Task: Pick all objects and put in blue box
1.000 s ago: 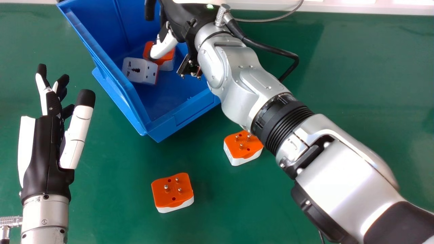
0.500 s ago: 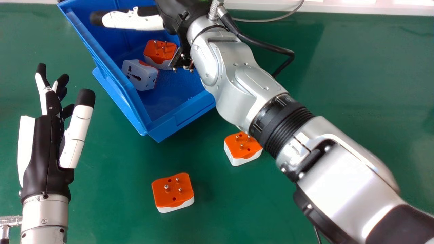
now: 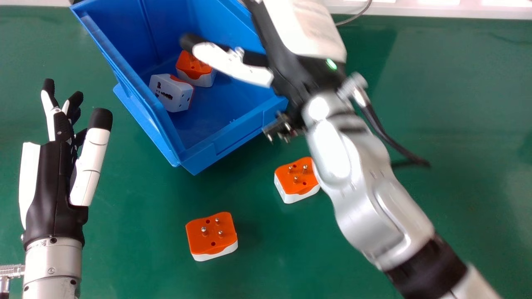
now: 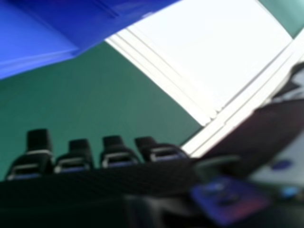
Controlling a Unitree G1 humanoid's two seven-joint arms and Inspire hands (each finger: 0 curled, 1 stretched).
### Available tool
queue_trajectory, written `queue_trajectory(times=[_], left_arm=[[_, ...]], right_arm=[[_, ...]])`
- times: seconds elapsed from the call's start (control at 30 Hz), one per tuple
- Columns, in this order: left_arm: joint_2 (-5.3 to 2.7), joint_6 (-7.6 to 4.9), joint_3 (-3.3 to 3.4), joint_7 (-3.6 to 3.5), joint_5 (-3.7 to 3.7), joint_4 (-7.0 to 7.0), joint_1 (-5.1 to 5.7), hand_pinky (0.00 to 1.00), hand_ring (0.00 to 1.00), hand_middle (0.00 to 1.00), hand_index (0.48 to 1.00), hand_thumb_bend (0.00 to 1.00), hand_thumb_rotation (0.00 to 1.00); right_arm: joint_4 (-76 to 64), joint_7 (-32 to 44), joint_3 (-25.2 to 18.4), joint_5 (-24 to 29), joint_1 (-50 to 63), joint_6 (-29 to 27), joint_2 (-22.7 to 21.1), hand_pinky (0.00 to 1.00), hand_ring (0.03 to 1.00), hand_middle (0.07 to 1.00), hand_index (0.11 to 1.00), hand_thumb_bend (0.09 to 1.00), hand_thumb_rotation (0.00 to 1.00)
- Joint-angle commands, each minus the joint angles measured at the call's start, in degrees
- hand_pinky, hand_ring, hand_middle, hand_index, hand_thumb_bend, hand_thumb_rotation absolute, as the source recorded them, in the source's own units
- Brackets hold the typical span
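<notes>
The right hand [image 3: 291, 77] is above the right side of the blue box [image 3: 237, 136], with its thumb pointing over the inside; its fingers are spread wide and they hold nothing. In the box lie two plug adapters: one with orange face upward [image 3: 190, 66], and just beside it one with white socket face [image 3: 168, 89]. Two more orange-and-white adapters lie on the green table [image 3: 141, 257], pins upward: the nearer one [image 3: 210, 241] and the farther one [image 3: 293, 182] (this one is partly covered by the right arm). The left hand [image 3: 52, 178], also open, is at the left.
</notes>
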Motion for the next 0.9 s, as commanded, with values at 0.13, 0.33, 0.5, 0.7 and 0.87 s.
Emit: queue_trajectory(times=[0.13, 0.33, 0.5, 0.7, 0.87], left_arm=[[1.10, -0.60, 1.21, -0.48, -0.52, -1.34, -0.10, 0.88, 0.97, 0.97, 0.961, 0.76, 1.00], [1.31, -0.49, 1.47, -0.58, -0.48, -1.13, -0.19, 0.89, 0.97, 0.97, 0.968, 0.69, 1.00], [1.22, -0.43, 1.29, -0.41, -0.11, -1.52, 0.06, 0.89, 0.97, 0.97, 0.969, 0.71, 1.00], [1.22, -0.36, 1.14, -0.26, 0.28, -1.73, 0.05, 0.89, 0.97, 0.97, 0.970, 0.72, 1.00], [1.19, -0.39, 1.07, -0.25, 0.46, -1.83, 0.06, 0.89, 0.97, 0.97, 0.969, 0.71, 1.00]], right_arm=[[-21.18, 2.18, -6.51, -0.25, 16.86, -3.44, -6.47, 0.97, 1.000, 1.000, 1.000, 0.400, 0.79], [-24.75, 0.12, -7.69, -6.27, 27.48, -5.79, -10.28, 0.91, 0.972, 0.984, 0.981, 0.404, 0.78], [-23.19, -0.22, -7.12, -12.53, 33.70, -6.67, -12.42, 0.86, 0.938, 0.953, 0.956, 0.419, 0.75], [-19.85, -0.43, -5.96, -15.16, 36.71, -7.34, -11.78, 0.83, 0.910, 0.928, 0.922, 0.423, 0.74], [-15.72, -0.25, -5.01, -16.32, 36.61, -7.36, -10.86, 0.82, 0.906, 0.924, 0.916, 0.431, 0.72]])
